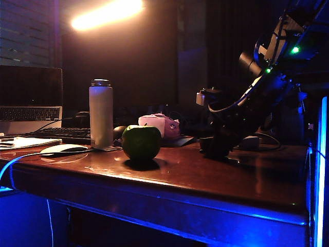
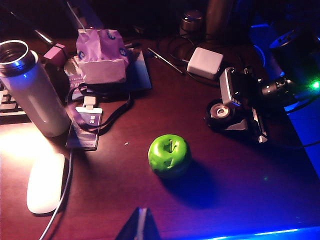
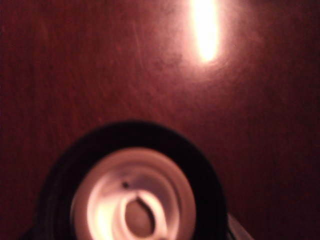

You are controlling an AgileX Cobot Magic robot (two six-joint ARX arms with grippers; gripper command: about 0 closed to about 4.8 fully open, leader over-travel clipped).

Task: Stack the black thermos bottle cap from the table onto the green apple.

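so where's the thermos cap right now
In the left wrist view the black thermos bottle cap sits on the table at the right pincer, beyond the green apple.

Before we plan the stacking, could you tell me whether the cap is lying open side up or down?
Open side up: the cap shows its pale inner lining, resting on the table.

Right arm (image 1: 257, 98) is reaching down steeply from the upper right of the exterior view, wrist bending low. Right gripper (image 1: 216, 149) is sitting right at the table (image 1: 205, 180), pointing down and left. From the left wrist view its fingers are flanking the cap (image 2: 220, 112); whether they are actually gripping it is unclear. Left gripper (image 2: 140, 227) is hanging high above the table, only its dark tip showing, fingertips meeting in a point. Left arm is not showing in the exterior view.
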